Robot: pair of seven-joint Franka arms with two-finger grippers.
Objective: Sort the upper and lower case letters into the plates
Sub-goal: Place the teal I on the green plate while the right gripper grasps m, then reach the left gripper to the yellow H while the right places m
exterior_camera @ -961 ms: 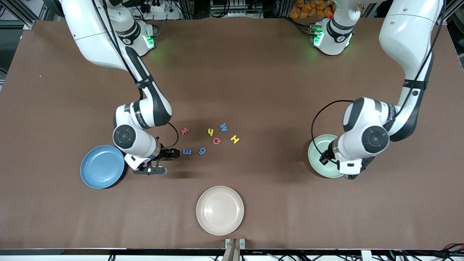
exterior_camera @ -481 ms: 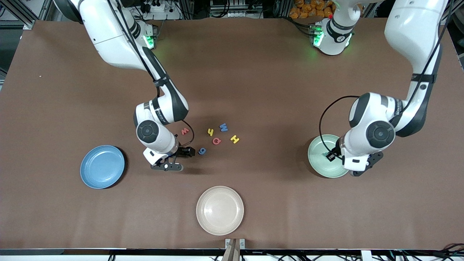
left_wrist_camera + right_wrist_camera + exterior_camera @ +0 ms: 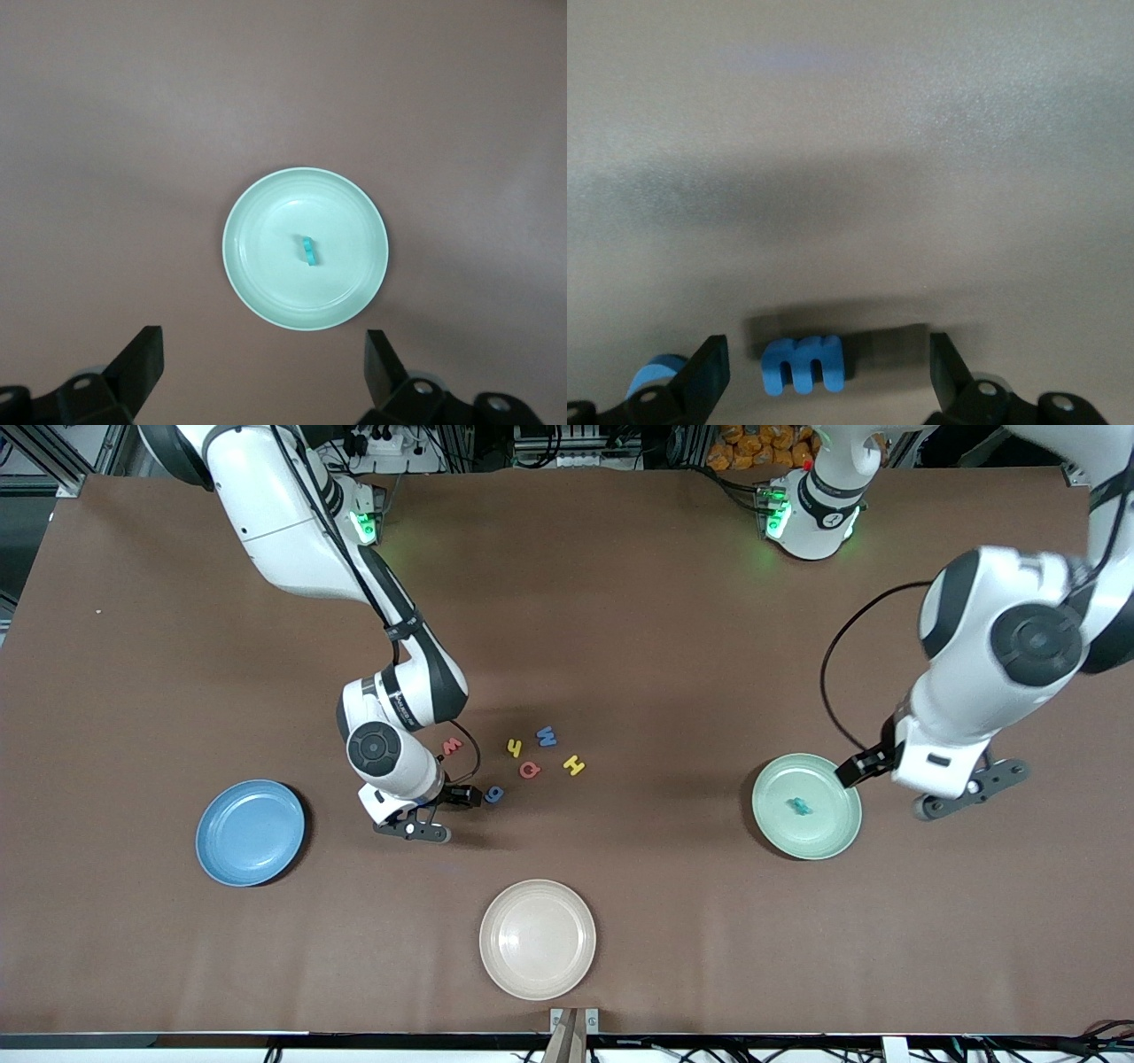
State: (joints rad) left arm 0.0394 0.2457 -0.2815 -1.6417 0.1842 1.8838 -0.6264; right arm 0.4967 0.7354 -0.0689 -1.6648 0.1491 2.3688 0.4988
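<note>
Fingers [image 3: 709, 372] of the right gripper [image 3: 443, 802] straddle a small blue foam letter [image 3: 803, 363] on the bench, spread apart; the left gripper [image 3: 261, 367] hangs spread and empty over the mint green round plate [image 3: 828, 837], at three o'clock, holding one teal letter [image 3: 800, 806]. Blue round plate [image 3: 250, 833], at nine o'clock, holds nothing; most letters remain unsorted.

A wide table under a matte brown cover fills the front view

The brown tabletop [image 3: 620, 602] lies evenly lit, with green glows on it near its upper edge. Above that edge stand silver aluminium frame rails [image 3: 53, 460], tangled black cables [image 3: 567, 443] and a heap of small orange objects [image 3: 753, 447]. A cream-white round plate [image 3: 538, 939] sits near the lower edge, beside a small metal bracket [image 3: 574, 1020].
</note>
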